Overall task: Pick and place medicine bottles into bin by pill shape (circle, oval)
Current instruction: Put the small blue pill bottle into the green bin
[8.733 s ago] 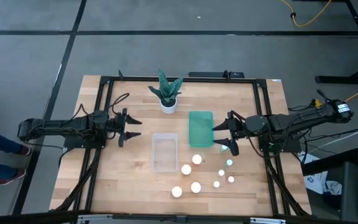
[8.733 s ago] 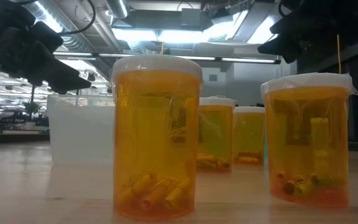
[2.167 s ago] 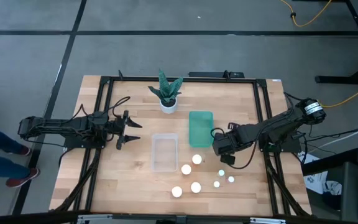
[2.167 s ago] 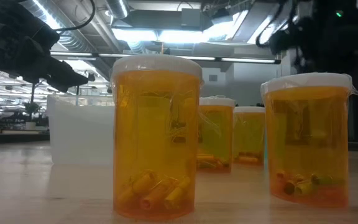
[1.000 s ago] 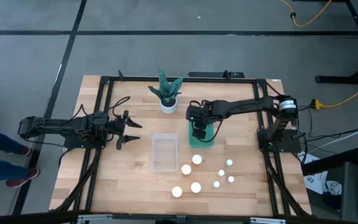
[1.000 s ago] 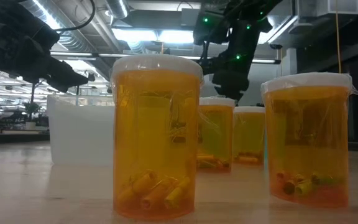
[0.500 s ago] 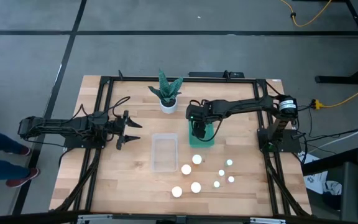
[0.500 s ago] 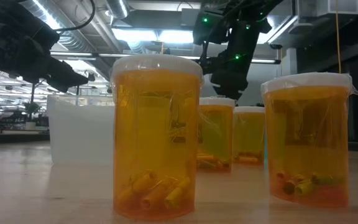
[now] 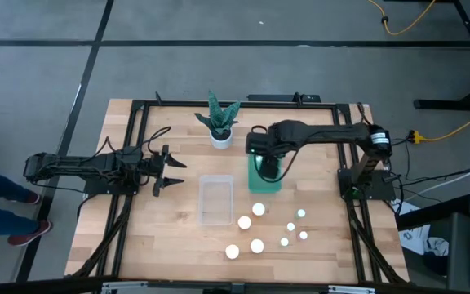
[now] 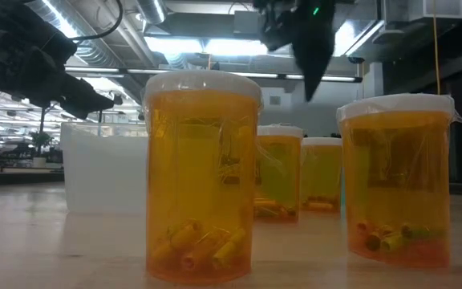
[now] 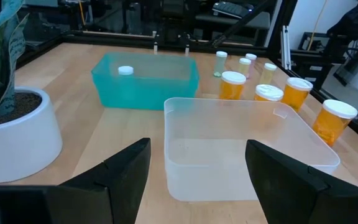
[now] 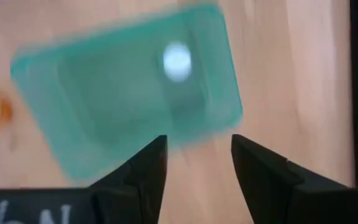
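The right hand [image 12: 194, 165] is hanging above the green bin [image 9: 263, 169], its two fingers [image 12: 143, 168] standing apart with nothing between them and touching nothing. Below it, one small white-capped bottle [image 12: 177, 60] is sitting upright inside the green bin, near one of its short walls.

The left hand [image 11: 197, 180] is waiting open and empty on the far side of the clear bin [image 9: 216, 199] from the green bin, pointing toward the clear bin.

The remaining medicine bottles [image 9: 257, 209] are standing on the tabletop [image 9: 170, 237] just past the green bin's near end: four larger ones closer to the clear bin, four smaller ones [image 9: 291, 227] off to the other side. A potted plant [image 9: 219, 122] is standing beside the green bin's far end.
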